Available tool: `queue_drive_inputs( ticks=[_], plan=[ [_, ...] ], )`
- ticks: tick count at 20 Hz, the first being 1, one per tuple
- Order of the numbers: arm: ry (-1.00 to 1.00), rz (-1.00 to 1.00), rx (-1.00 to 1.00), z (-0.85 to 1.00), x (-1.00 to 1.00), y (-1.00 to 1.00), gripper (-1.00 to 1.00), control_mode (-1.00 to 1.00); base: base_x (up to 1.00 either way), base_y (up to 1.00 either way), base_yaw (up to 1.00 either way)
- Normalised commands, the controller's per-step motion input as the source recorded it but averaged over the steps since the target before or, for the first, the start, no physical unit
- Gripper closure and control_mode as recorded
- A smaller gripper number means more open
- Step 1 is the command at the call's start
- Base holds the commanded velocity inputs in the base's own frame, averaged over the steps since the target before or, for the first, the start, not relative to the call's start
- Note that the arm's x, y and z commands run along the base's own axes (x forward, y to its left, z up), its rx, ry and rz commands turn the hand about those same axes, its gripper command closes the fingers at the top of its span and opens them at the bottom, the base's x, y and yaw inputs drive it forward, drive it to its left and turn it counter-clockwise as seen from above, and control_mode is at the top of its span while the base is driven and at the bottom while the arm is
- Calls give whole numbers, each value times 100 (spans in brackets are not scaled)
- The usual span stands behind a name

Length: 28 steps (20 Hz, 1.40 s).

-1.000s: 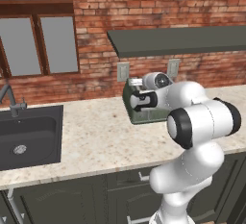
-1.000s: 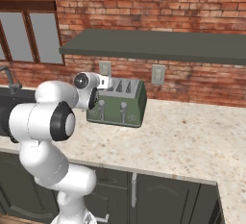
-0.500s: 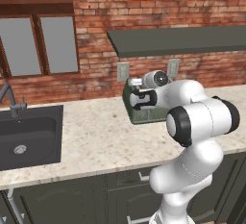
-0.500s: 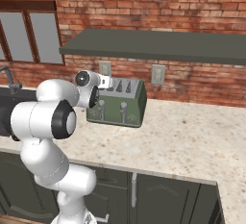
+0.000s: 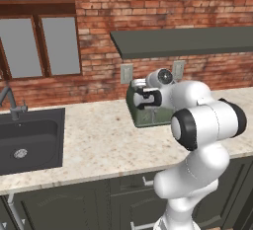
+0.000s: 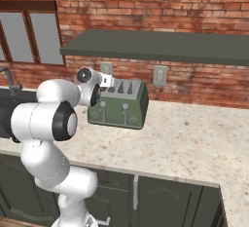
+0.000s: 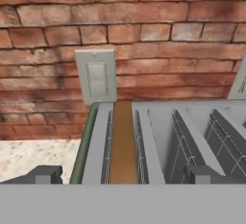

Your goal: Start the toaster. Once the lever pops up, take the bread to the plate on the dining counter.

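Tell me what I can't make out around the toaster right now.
- Toaster levers, left base view: the arm covers the front, so their height can't be read.
- Bread, hand view: its near end is hidden behind the end effector.
- End effector, hand view: just its fingers and grey body show.
- Toaster front, hand view: below the frame.

2 base views flank the arm from behind, sharing the toaster (image 5: 148, 109) (bench-top); hand view looks closely into its slots.
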Motion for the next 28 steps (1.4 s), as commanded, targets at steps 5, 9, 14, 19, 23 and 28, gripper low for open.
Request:
queue_drive_inputs(
  ticks=[5,9,14,19,23,28],
  plan=[
    [0,0,0,0,6,0,-100,-100,0,0,0],
    [0,0,0,0,0,0,-100,-100,0,0,0],
    [0,0,0,-2,0,0,-100,-100,0,0,0],
    [0,0,0,-6,0,0,-100,-100,0,0,0],
    [0,0,0,-7,0,0,-100,-100,0,0,0],
    [0,0,0,0,0,0,-100,-100,0,0,0]
  ],
)
